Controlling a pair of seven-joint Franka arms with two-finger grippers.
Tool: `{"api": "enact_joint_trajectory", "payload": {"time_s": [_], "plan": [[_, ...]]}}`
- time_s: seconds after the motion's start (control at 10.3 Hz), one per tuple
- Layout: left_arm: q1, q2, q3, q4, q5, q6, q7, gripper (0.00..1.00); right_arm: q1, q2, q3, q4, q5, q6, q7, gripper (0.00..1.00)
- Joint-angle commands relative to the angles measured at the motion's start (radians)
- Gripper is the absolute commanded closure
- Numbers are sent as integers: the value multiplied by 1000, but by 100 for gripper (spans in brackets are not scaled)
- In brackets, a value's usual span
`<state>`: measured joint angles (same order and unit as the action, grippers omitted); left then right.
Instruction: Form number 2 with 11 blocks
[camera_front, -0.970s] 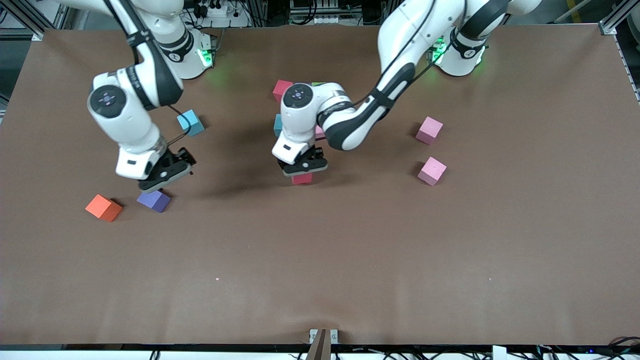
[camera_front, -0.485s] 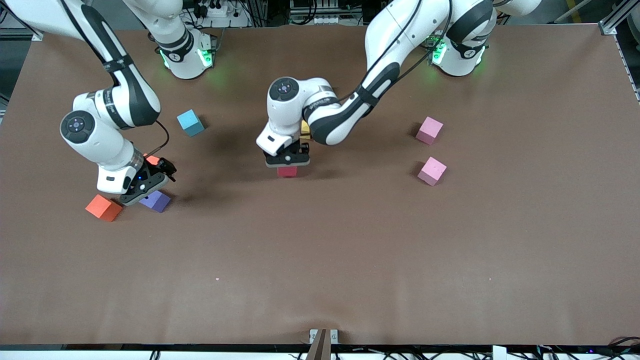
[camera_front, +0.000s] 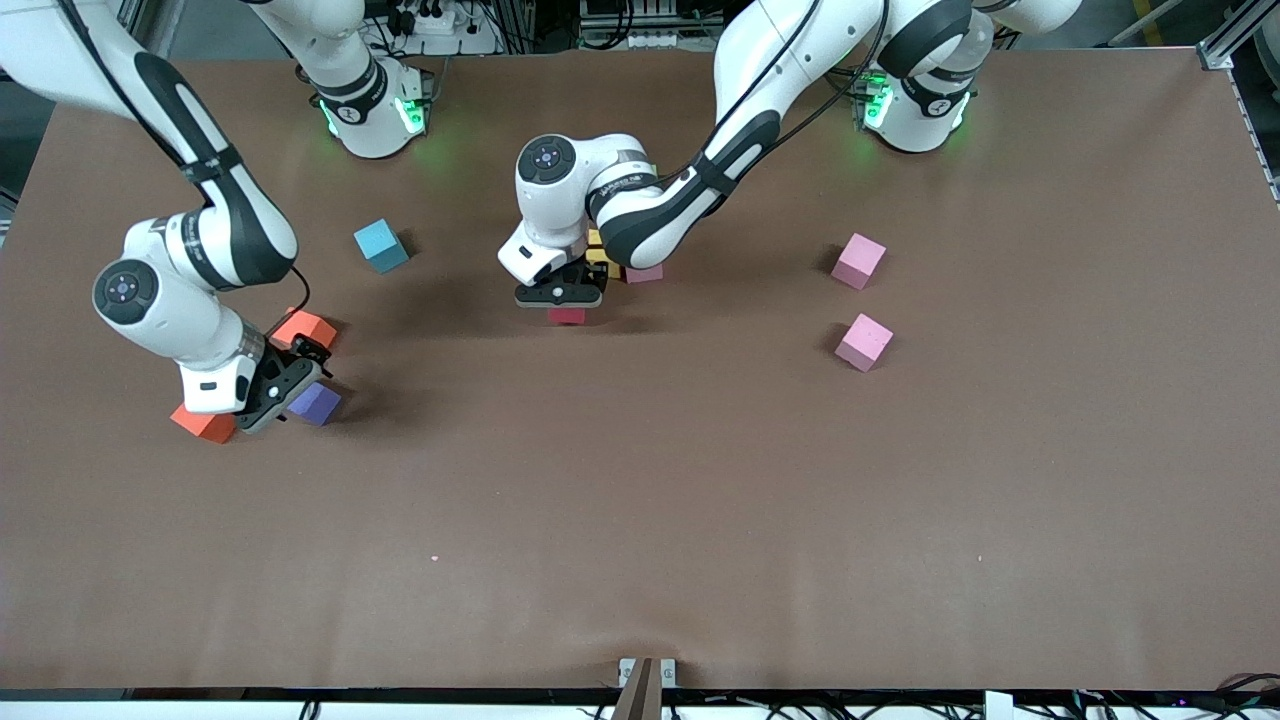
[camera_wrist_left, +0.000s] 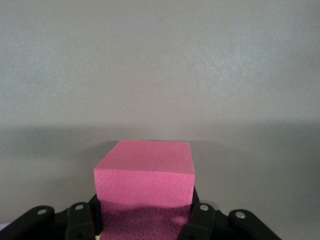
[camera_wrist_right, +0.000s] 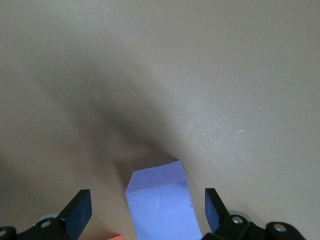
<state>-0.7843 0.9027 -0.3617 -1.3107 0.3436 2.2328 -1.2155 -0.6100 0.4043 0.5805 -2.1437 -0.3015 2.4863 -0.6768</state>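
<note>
Brown table (camera_front: 700, 500), blocks scattered. Right gripper (camera_front: 283, 392) at 9 o'clock, fingers spread wide around purple block (camera_front: 317, 403), not clamped; orange blocks (camera_front: 205, 423) beside it. Blue block (camera_front: 381, 245) at 10 o'clock. Left gripper (camera_front: 562, 294) mid-table, clamped on red block (camera_wrist_left: 145, 185). Pink blocks (camera_front: 860, 260) at 3 o'clock.

red block (camera_front: 567, 315); purple block (camera_front: 316, 403); brown table (camera_front: 700, 480)
</note>
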Motion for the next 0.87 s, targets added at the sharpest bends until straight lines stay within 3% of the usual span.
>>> {"api": "enact_joint_trajectory", "payload": {"time_s": [0.0,0.58,0.68,0.78], "plan": [[-16,19,1,11,-26,-16,28,100,-10,51,-1,37,-50,0,-53,0],[-53,53,14,18,-22,13,22,100,-10,97,-50,41,-67,2,-188,0],[-58,53,14,16,-23,13,22,96,-14,111,-51,39,-67,14,-191,10],[-58,53,14,16,-23,13,21,56,-14,111,-53,28,-68,46,-201,21]]}}
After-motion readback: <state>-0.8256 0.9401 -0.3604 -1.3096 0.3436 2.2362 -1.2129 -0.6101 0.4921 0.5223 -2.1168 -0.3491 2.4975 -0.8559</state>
